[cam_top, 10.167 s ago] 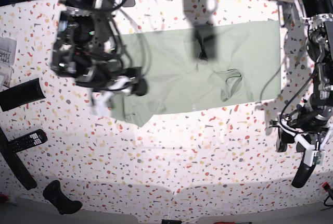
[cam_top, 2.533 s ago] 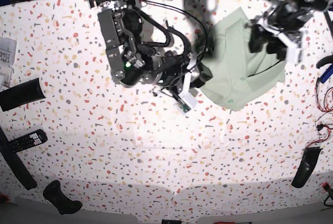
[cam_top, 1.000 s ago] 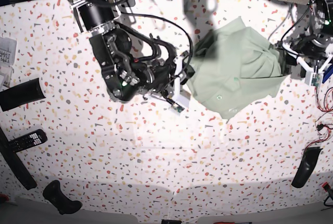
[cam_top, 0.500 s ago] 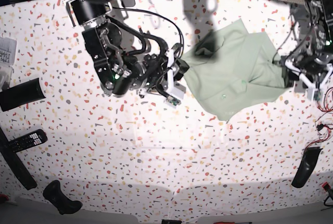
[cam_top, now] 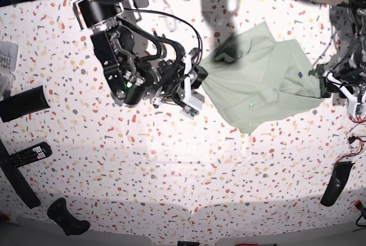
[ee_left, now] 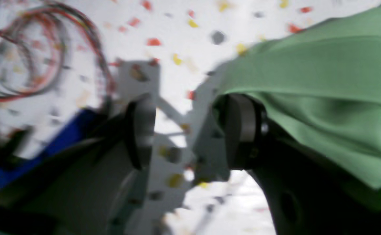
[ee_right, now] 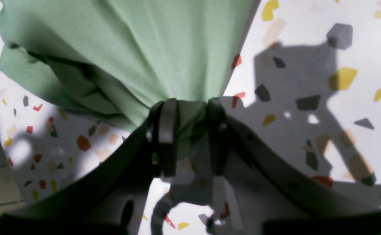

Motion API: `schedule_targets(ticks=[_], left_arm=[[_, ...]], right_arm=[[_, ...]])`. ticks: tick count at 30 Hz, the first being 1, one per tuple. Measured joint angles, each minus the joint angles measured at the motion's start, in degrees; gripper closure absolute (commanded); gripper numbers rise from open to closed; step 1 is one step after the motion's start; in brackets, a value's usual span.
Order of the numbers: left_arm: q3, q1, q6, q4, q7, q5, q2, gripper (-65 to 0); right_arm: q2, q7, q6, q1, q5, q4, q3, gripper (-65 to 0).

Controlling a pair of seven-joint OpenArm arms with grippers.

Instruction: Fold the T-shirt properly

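Observation:
The pale sage-green T-shirt (cam_top: pixel 263 74) lies rumpled and partly doubled over on the speckled table (cam_top: pixel 171 166), far right of centre. My right gripper (cam_top: pixel 198 83) is at its left edge. In the right wrist view this gripper (ee_right: pixel 189 130) is shut on a bunched fold of the T-shirt (ee_right: pixel 164 49). My left gripper (cam_top: pixel 341 90) is at the shirt's right corner. In the left wrist view it (ee_left: pixel 190 130) is open, with bare table between the pads, and the T-shirt (ee_left: pixel 314 85) drapes over the right finger (ee_left: pixel 239 130).
A remote control (cam_top: pixel 30 154), a black bar (cam_top: pixel 23 103) and a black handle (cam_top: pixel 67 217) lie at the left. Another black handle (cam_top: pixel 334 184) and red wires (cam_top: pixel 355 136) are at the right edge. Red wires (ee_left: pixel 30 55) and a blue object (ee_left: pixel 63 130) sit left of the left gripper.
The shirt has been drawn together and partly lifted off the table. The left gripper moved right and down toward the table edge. The right gripper moved right and closed on the cloth.

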Motion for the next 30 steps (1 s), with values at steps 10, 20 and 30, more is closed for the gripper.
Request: schedule_targets(ticks=[10, 20, 30], left_arm=[[0.0, 0.07, -0.02, 18.91, 5.51, -3.26, -0.17, -30.7], [0.57, 11.63, -3.52, 27.04, 11.76, -14.58, -0.35, -30.5], [16.83, 18.8, -3.52, 27.71, 5.09, -7.5, 4.11, -30.5]], right_arm=[[-0.7, -0.98, -0.22, 5.99, 8.02, 1.62, 0.0, -15.0], [-2.51, 9.57, -4.48, 10.99, 4.22, 1.64, 0.02, -15.0], [-15.72, 16.31, -7.21, 15.17, -11.37, -10.91, -0.09, -15.0]])
